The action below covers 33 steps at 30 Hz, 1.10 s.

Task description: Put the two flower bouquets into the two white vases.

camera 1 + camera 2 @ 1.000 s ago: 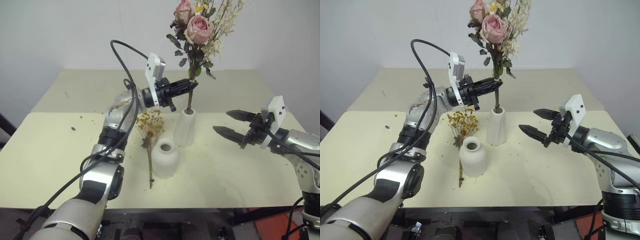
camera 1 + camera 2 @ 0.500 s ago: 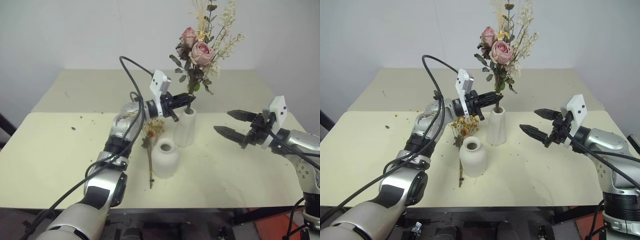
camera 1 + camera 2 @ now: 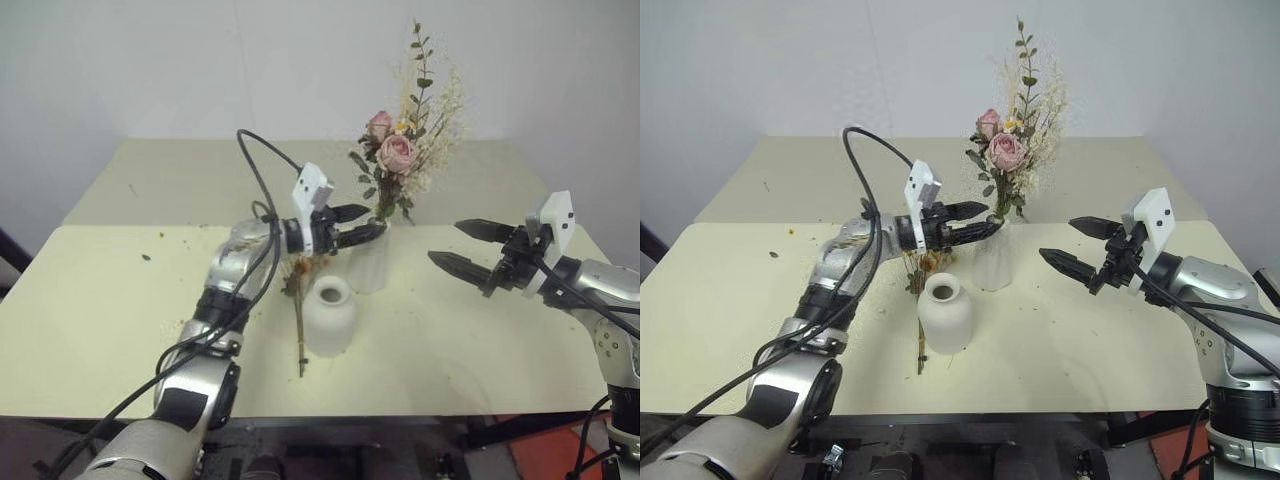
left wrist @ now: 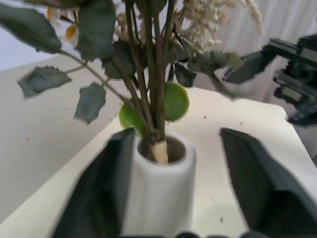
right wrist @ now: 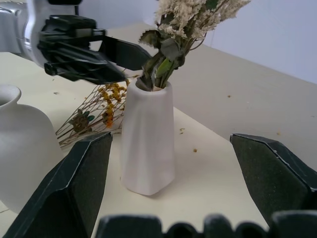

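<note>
The pink rose bouquet stands upright with its stems in the tall white vase. My left gripper is open, level, with one finger on each side of that vase's mouth and nothing between them but the vase. On the table just left of the vases lies the slim yellow-orange bouquet. In front of the tall vase the short round vase stands empty. My right gripper hovers open to the right of the tall vase, pointing at it, holding nothing.
The pale table carries small plant crumbs. A second table top lies behind it, with a white wall beyond. The table's front edge runs close below the short vase.
My left gripper sank with the rose bouquet until the stems slid into the tall vase, then opened and let go. The right arm kept still.
</note>
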Each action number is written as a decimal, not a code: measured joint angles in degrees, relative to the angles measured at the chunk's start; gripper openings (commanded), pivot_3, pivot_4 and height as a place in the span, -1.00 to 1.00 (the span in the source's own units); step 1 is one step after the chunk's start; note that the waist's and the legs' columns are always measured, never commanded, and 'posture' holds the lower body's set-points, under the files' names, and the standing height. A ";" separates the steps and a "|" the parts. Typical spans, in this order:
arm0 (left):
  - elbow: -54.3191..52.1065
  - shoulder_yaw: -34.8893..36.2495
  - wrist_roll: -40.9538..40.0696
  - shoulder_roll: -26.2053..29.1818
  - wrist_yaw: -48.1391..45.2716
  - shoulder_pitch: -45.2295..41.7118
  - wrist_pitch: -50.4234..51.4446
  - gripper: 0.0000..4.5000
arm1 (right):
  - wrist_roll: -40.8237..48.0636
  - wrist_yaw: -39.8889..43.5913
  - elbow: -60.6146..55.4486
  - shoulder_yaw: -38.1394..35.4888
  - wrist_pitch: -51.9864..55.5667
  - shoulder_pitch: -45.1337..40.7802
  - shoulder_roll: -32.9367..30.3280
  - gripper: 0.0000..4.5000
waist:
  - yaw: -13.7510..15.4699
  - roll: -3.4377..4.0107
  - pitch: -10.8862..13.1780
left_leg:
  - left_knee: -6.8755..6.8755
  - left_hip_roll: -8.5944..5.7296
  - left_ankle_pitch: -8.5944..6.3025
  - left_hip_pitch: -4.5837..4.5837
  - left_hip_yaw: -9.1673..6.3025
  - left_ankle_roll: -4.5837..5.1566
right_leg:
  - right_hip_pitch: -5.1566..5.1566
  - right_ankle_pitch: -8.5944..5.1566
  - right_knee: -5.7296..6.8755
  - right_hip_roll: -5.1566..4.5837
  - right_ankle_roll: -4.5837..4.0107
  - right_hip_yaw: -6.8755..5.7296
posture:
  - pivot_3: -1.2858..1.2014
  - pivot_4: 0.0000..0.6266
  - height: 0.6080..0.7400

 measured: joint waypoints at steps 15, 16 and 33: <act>-30.29 7.32 -10.85 20.33 4.97 13.99 26.79 0.99 | -0.06 5.34 2.19 0.47 -0.57 -0.30 -2.21 1.00 | 0.15 0.00 0.00 | 0.01 0.03 0.00 0.07 0.00 0.00 | 0.07 -0.02 -0.02 0.00 0.02 -0.01 | 0.03 -0.52 1.00; -31.71 7.38 -11.51 21.13 6.15 14.15 29.44 0.99 | -0.11 5.69 2.60 0.67 -0.78 -0.49 -2.21 1.00 | 0.16 0.00 0.00 | 0.01 0.03 0.00 0.07 0.00 0.00 | 0.07 -0.02 -0.03 0.00 0.03 -0.02 | 0.03 -0.52 1.00; -25.14 3.53 -9.83 9.27 35.71 4.90 67.46 0.99 | -0.69 7.97 4.70 2.48 -1.70 -3.08 -2.87 1.00 | 0.10 0.00 0.00 | 0.01 0.01 0.00 0.09 -0.01 0.00 | 0.06 -0.01 0.00 0.01 0.01 -0.02 | 0.03 -0.52 1.00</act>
